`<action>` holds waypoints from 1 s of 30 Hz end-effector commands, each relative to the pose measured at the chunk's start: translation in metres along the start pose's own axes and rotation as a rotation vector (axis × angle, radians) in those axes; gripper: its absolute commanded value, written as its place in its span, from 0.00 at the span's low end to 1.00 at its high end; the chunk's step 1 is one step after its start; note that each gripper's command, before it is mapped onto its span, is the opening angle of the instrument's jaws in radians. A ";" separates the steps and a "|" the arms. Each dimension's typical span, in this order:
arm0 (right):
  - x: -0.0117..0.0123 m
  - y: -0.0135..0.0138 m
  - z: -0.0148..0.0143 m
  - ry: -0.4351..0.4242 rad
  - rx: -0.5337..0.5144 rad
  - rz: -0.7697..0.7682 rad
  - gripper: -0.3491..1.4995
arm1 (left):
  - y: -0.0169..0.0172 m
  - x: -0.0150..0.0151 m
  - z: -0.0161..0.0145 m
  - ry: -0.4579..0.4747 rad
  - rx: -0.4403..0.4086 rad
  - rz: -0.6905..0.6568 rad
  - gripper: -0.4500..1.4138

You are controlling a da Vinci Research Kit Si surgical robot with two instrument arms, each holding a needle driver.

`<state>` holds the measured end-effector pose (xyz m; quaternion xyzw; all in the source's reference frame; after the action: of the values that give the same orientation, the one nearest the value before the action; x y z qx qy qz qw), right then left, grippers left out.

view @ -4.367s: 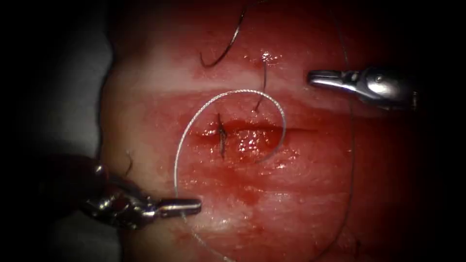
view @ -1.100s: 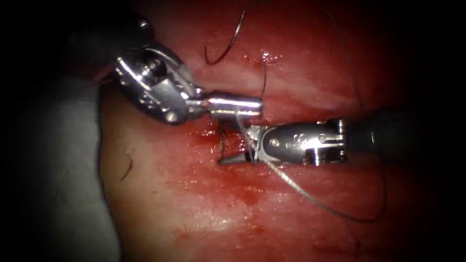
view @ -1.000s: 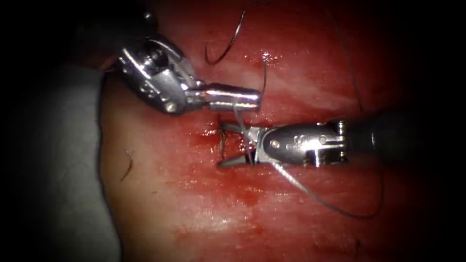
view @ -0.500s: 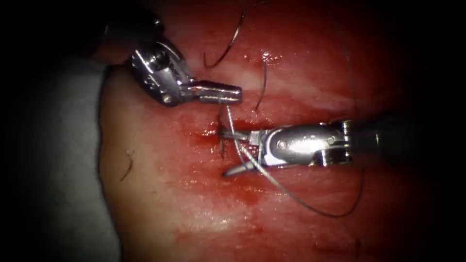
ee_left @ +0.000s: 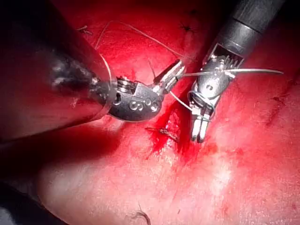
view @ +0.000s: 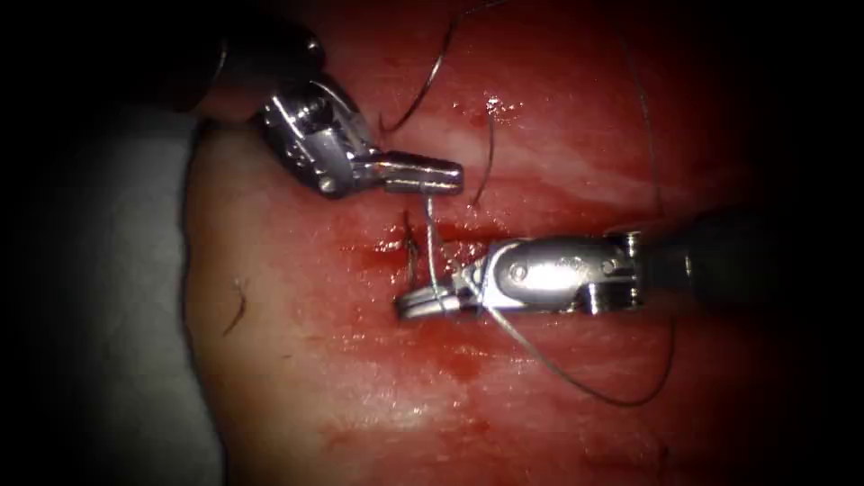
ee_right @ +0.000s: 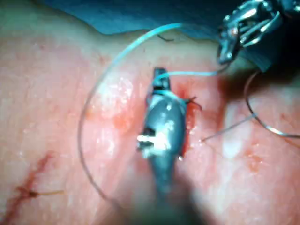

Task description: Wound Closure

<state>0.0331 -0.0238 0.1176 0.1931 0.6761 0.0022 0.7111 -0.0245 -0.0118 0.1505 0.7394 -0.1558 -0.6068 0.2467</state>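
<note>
The left claw [view: 445, 175], at 11 o'clock from the cut [view: 468, 238], is clamped on the thread [view: 430, 243]. The right claw [view: 423, 303] is together but empty, with the thread looped around it. The needle [view: 423, 81] lies free at 12 o'clock. The thread seems thin and slippery; better grip it near the knot.

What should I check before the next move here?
1. Left tool shut on the thread: ok.
2. Right tool holding the thread: no; the thread crosses it near its tip.
3. Thread taut between the two tools: ok.
4. Needle located: cannot tell; a dark curved piece lies on the tissue above the cut.
5. Stitch at the cut's left end in place: ok.
</note>
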 end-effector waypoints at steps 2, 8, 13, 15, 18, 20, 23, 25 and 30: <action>-0.0006 -0.0006 0.0010 0.002 0.008 0.019 0.50 | 0.0008 -0.0005 0.0007 0.000 0.000 -0.002 0.00; -0.0004 -0.0009 0.0012 0.015 0.009 0.047 0.65 | 0.0007 -0.0010 0.0008 0.001 0.000 0.000 0.00; -0.0004 -0.0008 0.0012 0.031 0.010 0.052 0.68 | 0.0016 -0.0017 0.0006 0.001 -0.008 0.004 0.00; -0.0003 -0.0008 0.0011 0.048 0.010 0.056 0.66 | 0.0022 -0.0021 0.0003 -0.002 -0.013 0.004 0.00; 0.0000 -0.0007 0.0009 0.100 0.013 0.063 0.65 | 0.0032 -0.0026 -0.0002 -0.007 -0.022 -0.003 0.00; 0.0002 -0.0005 0.0007 0.129 0.009 0.069 0.64 | 0.0039 -0.0029 -0.0005 -0.009 -0.025 -0.007 0.00; 0.0008 0.0000 0.0005 0.182 -0.002 0.083 0.65 | 0.0051 -0.0033 -0.0010 -0.018 -0.030 -0.013 0.00; 0.0013 0.0003 0.0003 0.223 -0.009 0.090 0.65 | 0.0056 -0.0035 -0.0014 -0.023 -0.028 -0.019 0.00; 0.0023 0.0013 -0.0008 0.301 -0.031 0.100 0.62 | 0.0062 -0.0031 -0.0026 -0.016 -0.015 -0.024 0.00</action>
<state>0.0323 -0.0209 0.1152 0.2108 0.7664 0.0771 0.6019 -0.0216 -0.0143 0.1563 0.7345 -0.1438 -0.6174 0.2421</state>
